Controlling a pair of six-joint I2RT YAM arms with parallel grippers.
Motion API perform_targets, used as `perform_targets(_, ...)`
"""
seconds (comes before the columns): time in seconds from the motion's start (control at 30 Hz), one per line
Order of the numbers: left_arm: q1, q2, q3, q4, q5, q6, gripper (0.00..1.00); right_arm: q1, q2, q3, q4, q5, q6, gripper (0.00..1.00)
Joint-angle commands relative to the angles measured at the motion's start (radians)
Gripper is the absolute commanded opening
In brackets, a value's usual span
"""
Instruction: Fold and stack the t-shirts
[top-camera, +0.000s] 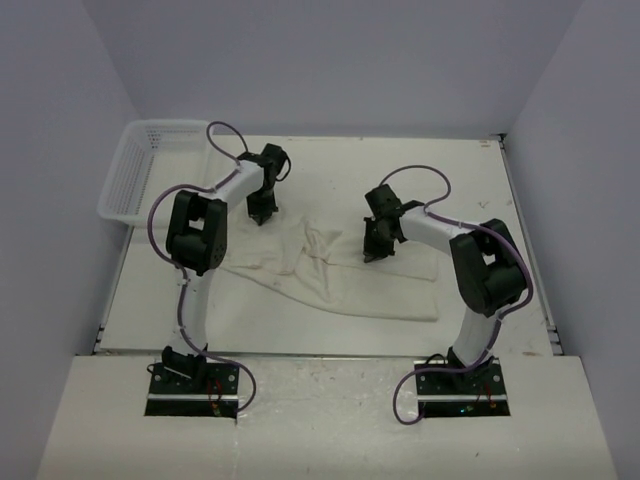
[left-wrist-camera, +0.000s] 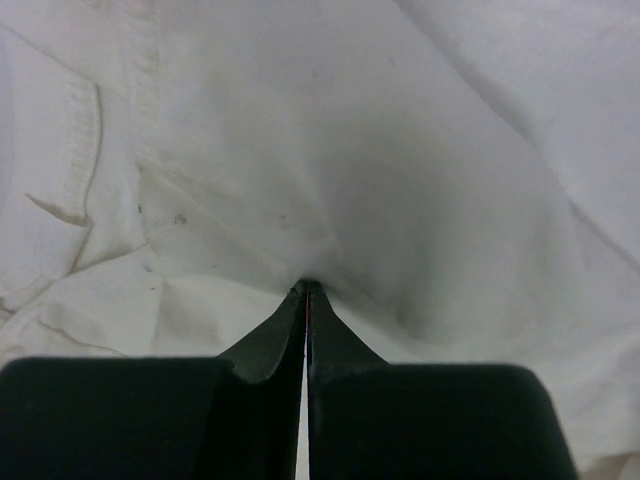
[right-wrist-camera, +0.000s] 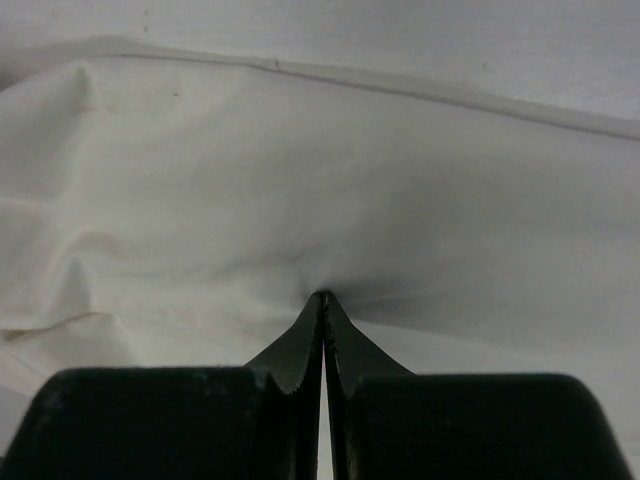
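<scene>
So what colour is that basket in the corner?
The basket is white plastic mesh, clearest in the top view.

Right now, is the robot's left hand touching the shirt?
Touching. The left wrist view shows the left hand, shut, with its tips pressed into the t-shirt, and the cloth puckers right around them.

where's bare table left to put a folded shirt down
Bare table along the far edge, from the basket to the right wall; a thin strip between the t-shirt and the near edge. Mid-table is crowded by the shirt.
</scene>
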Motion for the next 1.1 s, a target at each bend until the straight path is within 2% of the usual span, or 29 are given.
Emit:
perform_targets(0.0, 0.017, 0.13, 0.177, 0.026, 0.054, 0.043, 0.0, 0.057, 0.016, -0.074, -0.043, 0.025, 0.061, 0.0)
perform_targets(0.1, 0.02, 0.213, 0.333, 0.0, 0.077, 0.102, 0.0, 0.088, 0.014, -0.088, -0.045, 0.029, 0.081, 0.0)
perform_targets(0.2, 0.029, 0.278, 0.427, 0.01, 0.11, 0.133, 0.0, 0.132, 0.029, -0.091, -0.049, 0.036, 0.106, 0.0)
perform_targets(0.37, 0.06, 0.342, 0.452, 0.09, 0.239, 0.201, 0.0, 0.221, 0.069, -0.064, -0.075, 0.042, 0.136, 0.0)
perform_targets(0.6, 0.085, 0.456, 0.599, 0.13, 0.41, 0.291, 0.01, 0.37, 0.126, 0.002, -0.106, 0.048, 0.162, 0.0)
perform_targets(0.7, 0.108, 0.448, 0.559, 0.217, 0.5, 0.288, 0.03, 0.421, 0.146, 0.039, -0.126, 0.066, 0.147, 0.0)
perform_targets(0.9, 0.115, 0.515, 0.665, 0.282, 0.64, 0.32, 0.03, 0.449, 0.163, 0.096, -0.154, 0.118, 0.089, 0.0)
perform_targets(1.07, 0.114, 0.534, 0.684, 0.39, 0.753, 0.291, 0.04, 0.449, 0.197, 0.191, -0.192, 0.157, 0.028, 0.0)
